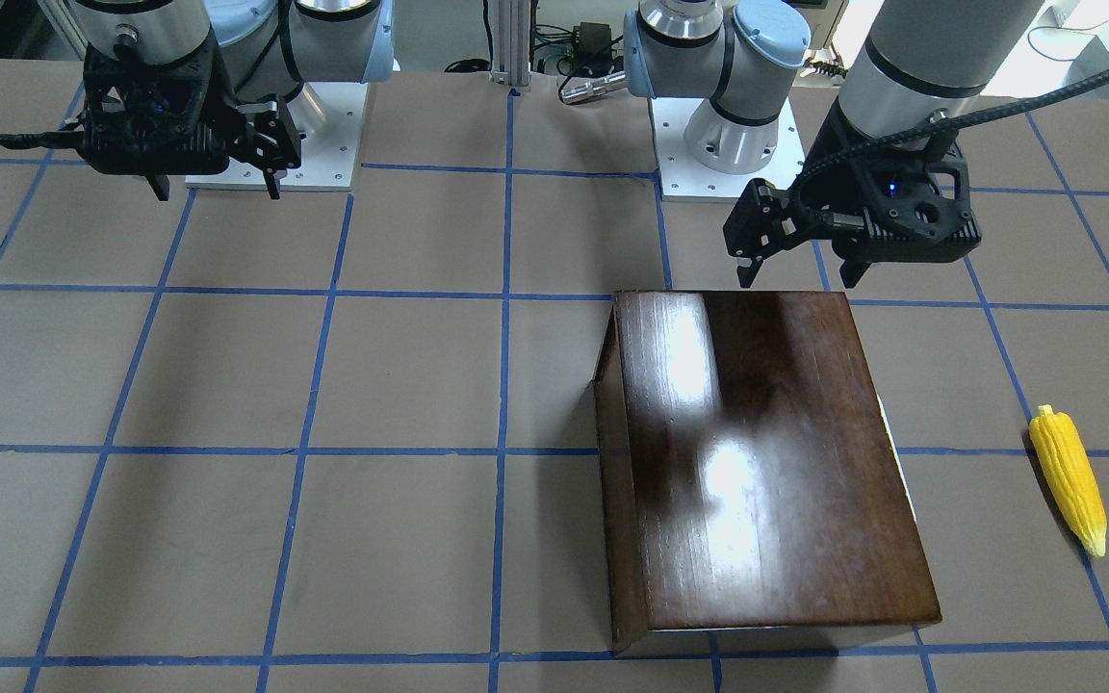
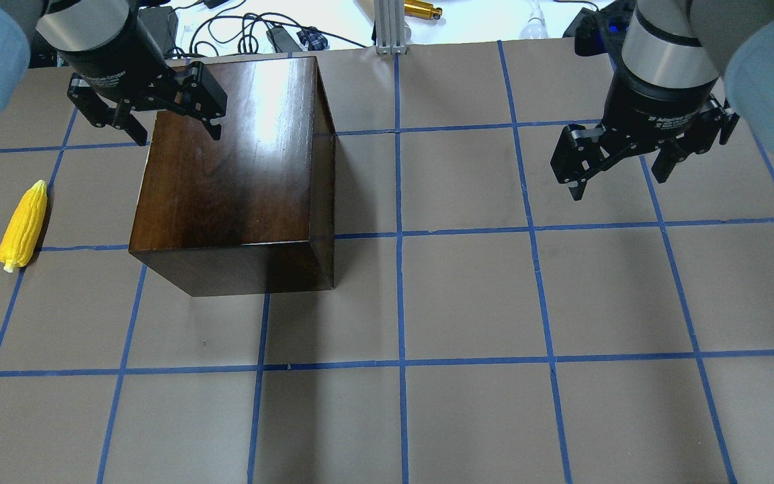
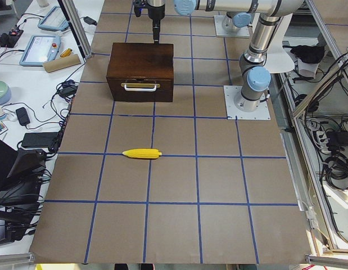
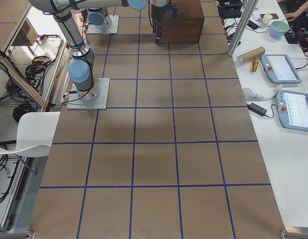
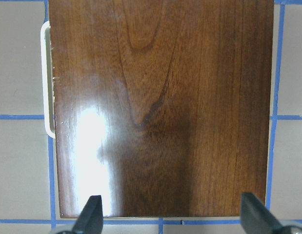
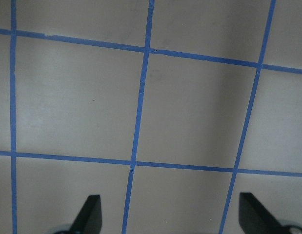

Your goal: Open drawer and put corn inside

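The dark-brown wooden box stands on the table's left half. Its drawer is shut; the front panel with the metal handle faces the robot's left, toward the corn. The handle also shows in the left wrist view. The yellow corn lies on the table left of the box, apart from it, and also shows in the front-facing view. My left gripper is open and empty above the box's near top edge. My right gripper is open and empty above bare table.
The table is brown paper with a blue tape grid. The two arm bases stand on the robot's side. Cables, tablets and small items lie beyond the far edge.
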Controlling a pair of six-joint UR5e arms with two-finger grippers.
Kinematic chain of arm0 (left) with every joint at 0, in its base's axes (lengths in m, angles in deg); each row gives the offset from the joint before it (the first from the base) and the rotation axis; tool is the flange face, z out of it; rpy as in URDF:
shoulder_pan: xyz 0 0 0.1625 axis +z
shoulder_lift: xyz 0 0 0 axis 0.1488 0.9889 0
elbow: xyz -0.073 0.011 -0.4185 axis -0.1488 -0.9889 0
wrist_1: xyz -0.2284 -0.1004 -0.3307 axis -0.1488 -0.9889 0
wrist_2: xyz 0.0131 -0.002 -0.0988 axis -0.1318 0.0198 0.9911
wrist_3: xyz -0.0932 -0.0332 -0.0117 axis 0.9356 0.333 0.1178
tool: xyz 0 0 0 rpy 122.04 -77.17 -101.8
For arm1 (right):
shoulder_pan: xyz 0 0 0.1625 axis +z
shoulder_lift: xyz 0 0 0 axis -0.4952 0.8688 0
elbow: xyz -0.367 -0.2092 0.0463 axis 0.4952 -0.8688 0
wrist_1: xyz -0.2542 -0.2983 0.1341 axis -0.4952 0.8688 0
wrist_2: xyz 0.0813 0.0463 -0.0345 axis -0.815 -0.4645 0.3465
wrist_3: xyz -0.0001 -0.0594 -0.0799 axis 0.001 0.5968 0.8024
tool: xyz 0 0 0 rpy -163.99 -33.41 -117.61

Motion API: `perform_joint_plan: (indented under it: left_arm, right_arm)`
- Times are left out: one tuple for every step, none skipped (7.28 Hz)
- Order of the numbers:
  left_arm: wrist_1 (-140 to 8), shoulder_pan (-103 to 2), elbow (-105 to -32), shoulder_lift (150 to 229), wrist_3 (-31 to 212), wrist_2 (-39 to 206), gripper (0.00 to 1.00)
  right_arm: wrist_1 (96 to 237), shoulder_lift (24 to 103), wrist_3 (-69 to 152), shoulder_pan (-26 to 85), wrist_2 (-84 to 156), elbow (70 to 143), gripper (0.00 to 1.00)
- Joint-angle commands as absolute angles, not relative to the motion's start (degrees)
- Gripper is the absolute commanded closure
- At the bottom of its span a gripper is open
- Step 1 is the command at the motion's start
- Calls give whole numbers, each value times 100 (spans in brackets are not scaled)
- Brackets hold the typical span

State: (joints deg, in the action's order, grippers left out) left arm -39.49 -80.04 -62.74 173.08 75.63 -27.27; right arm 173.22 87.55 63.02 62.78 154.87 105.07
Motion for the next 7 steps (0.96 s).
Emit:
perform_joint_plan:
  left_arm:
    - [-3949,-8004,-6263,17308,7564,-2706,0]
    - [-3958,-8004,-6289,17291,7564,-2723,0]
    - [-3958,-7986,-6298,17282,7564,-2714,0]
    - [-3958,-7986,-6298,17273,7556,-2714,0]
    - [-3958,-7986,-6298,17264,7556,-2714,0]
    - [-3958,-7986,-6324,17264,7556,-2714,0]
    - [-3958,-7986,-6316,17264,7556,-2714,0]
  right_arm:
    - [17322,8753,6293,6278,15487,10506,0]
    - [17322,8761,6301,6278,15487,10506,0]
    - [17322,8753,6293,6278,15487,10506,0]
    - [17322,8761,6301,6278,15487,10506,0]
    - [17322,8761,6302,6278,15487,10506,0]
    - [17322,8753,6302,6278,15487,10506,0]
    - [17322,8761,6302,6278,15487,10506,0]
